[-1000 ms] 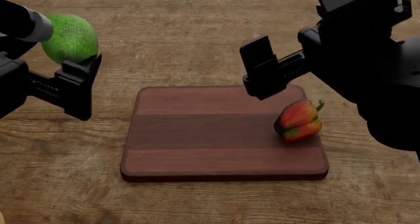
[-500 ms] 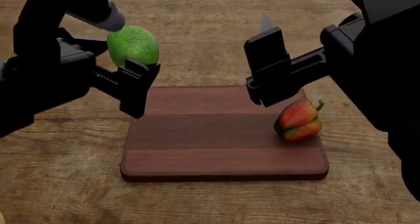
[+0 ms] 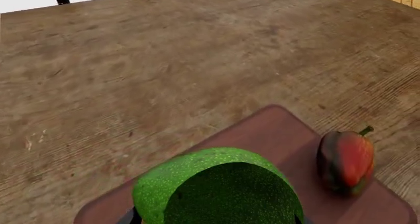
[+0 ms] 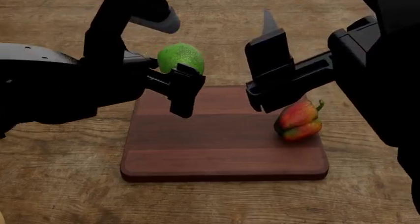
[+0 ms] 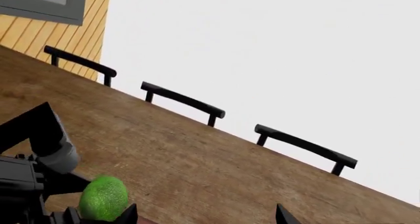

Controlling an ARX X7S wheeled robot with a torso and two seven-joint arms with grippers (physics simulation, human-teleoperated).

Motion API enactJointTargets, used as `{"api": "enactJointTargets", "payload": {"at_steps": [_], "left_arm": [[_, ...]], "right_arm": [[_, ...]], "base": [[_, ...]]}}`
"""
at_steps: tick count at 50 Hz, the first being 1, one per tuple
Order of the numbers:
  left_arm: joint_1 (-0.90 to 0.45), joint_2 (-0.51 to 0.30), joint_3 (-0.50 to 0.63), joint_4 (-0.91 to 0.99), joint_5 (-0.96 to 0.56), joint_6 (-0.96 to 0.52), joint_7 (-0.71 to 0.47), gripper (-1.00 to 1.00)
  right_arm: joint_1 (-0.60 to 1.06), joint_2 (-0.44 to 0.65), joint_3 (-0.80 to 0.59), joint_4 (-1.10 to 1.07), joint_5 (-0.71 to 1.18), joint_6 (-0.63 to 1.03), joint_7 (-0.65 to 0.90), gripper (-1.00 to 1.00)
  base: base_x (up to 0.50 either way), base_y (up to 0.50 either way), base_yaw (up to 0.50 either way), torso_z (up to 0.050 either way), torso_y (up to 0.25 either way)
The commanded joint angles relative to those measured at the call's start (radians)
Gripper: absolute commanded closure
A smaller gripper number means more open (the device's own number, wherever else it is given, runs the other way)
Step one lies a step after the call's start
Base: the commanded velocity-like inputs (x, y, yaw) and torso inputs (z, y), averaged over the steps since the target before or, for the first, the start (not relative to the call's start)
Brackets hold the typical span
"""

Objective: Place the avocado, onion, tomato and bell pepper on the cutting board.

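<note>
My left gripper (image 4: 182,80) is shut on the bright green bumpy avocado (image 4: 179,57) and holds it in the air above the far left corner of the dark reddish-brown cutting board (image 4: 217,140). The avocado fills the near part of the left wrist view (image 3: 217,187) and shows in the right wrist view (image 5: 103,198). The red-orange and green bell pepper (image 4: 299,120) lies on the board's right side, also in the left wrist view (image 3: 345,157). My right gripper (image 4: 266,62) is open and empty, raised above the board's far right part. The onion and tomato are out of view.
The board lies on a brown wooden table (image 4: 59,184). Black chair backs (image 5: 184,101) stand along the table's far edge in the right wrist view.
My left arm has carried the avocado to the right, from the table's far left to above the board's far left corner. The right gripper has barely moved.
</note>
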Motion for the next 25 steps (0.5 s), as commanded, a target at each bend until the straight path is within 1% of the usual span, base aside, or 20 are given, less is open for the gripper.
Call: {"api": "enactJointTargets", "payload": {"at_steps": [1, 11, 19, 22, 25], "left_arm": [[-0.028, 0.116, 0.036, -0.171, 0.025, 0.051, 0.076, 1.0], [-0.03, 0.163, 0.045, -0.186, 0.021, 0.06, 0.079, 1.0], [-0.038, 0.224, 0.068, -0.243, 0.008, 0.087, 0.106, 1.0], [-0.052, 0.226, 0.135, -0.268, -0.047, 0.13, 0.112, 1.0], [-0.083, 0.227, 0.296, -0.316, -0.176, 0.217, 0.12, 1.0]], "right_arm": [[-0.015, 0.021, 0.016, -0.025, 0.028, -0.016, 0.028, -1.0], [-0.029, 0.037, 0.023, -0.042, 0.039, -0.025, 0.037, -1.0], [0.001, 0.044, 0.021, -0.045, 0.078, -0.005, 0.064, -1.0], [0.007, 0.05, 0.023, -0.051, 0.098, -0.002, 0.076, -1.0], [0.014, 0.066, 0.028, -0.061, 0.124, 0.001, 0.095, -1.0]], "base": [[0.0, 0.0, 0.0, 0.0, 0.0], [0.0, 0.0, 0.0, 0.0, 0.001], [0.0, 0.0, 0.0, 0.0, 0.0], [0.0, 0.0, 0.0, 0.0, 0.0], [0.0, 0.0, 0.0, 0.0, 0.0]]}}
